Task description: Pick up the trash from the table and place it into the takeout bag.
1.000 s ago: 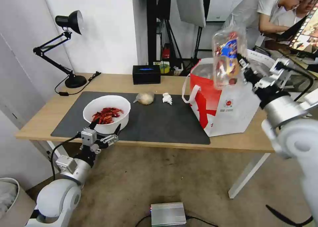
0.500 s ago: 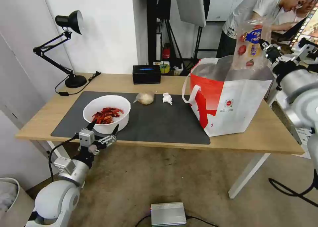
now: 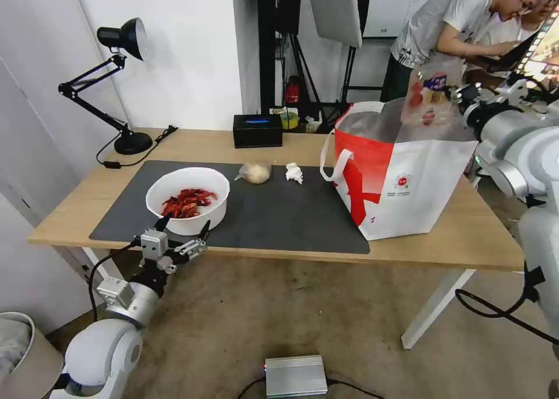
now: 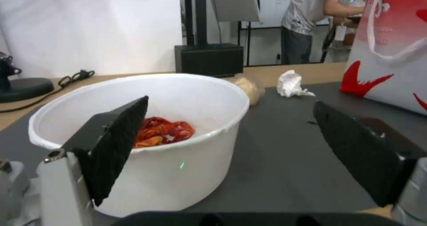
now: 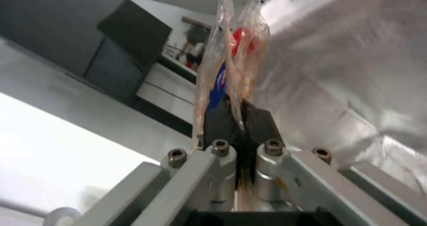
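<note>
Left gripper (image 3: 182, 229) hangs at the table's (image 3: 303, 148) near edge, jaws spread wide, just before the white bowl (image 3: 187, 200). Beyond on the mat (image 3: 279, 212): beige lump (image 3: 256, 172), tissue (image 3: 294, 173); behind the mat, black box (image 3: 257, 130). Right gripper (image 5: 236, 117), clamped on the clear plastic package (image 3: 428, 96), has lowered it into the takeout bag's (image 3: 402, 183) mouth since half a second ago.
</note>
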Controlling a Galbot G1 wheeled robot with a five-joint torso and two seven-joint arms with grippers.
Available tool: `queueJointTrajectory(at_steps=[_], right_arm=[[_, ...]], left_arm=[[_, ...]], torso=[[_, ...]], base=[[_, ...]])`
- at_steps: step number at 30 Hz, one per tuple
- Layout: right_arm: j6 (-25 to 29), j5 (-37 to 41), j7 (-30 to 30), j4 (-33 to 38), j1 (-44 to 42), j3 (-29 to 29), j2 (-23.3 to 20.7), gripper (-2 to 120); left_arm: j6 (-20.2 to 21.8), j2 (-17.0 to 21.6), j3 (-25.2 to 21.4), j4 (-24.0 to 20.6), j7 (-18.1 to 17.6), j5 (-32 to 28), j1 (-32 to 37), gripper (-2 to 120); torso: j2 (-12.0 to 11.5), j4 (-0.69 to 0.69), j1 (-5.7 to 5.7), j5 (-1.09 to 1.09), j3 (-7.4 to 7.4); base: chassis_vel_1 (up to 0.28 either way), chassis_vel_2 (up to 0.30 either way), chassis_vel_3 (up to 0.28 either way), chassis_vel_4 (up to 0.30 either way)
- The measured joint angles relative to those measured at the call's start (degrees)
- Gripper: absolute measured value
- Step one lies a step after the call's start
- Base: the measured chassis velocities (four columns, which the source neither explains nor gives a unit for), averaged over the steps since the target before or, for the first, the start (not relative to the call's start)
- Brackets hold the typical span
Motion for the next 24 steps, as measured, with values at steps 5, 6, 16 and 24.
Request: queueJointTrajectory(at_steps=[5,6,16,24], right_arm=[[0.0,0.18,1.86,-2.08,0.4,-0.04,1.52,0],[0.01,0.18,2.15,-2.38,0.4,-0.03,1.68,0],[-0.06,0.34,3.05,-2.66,-0.42,0.32,2.69,3],[-0.15,0.23,2.72,-2.19,-1.17,0.58,3.11,34]], left_arm=[[-0.18,-0.25,-0.04,0.06,0.46,0.04,0.39,100],[-0.19,-0.3,-0.04,0.11,0.46,0.06,0.4,100],[-0.24,-0.38,0.09,0.25,0.53,0.1,0.17,100],[-0.37,0.21,-0.18,0.4,0.68,-0.06,0.0,100]], torso=[[0.01,0.0,0.0,0.0,0.0],[0.01,0.0,0.0,0.0,0.0],[0.01,0.0,0.0,0.0,0.0],[0.01,0.0,0.0,0.0,0.0]], base=[[0.0,0.0,0.0,0.0],[0.0,0.0,0.0,0.0],[0.0,0.0,0.0,0.0],[0.0,0.0,0.0,0.0]])
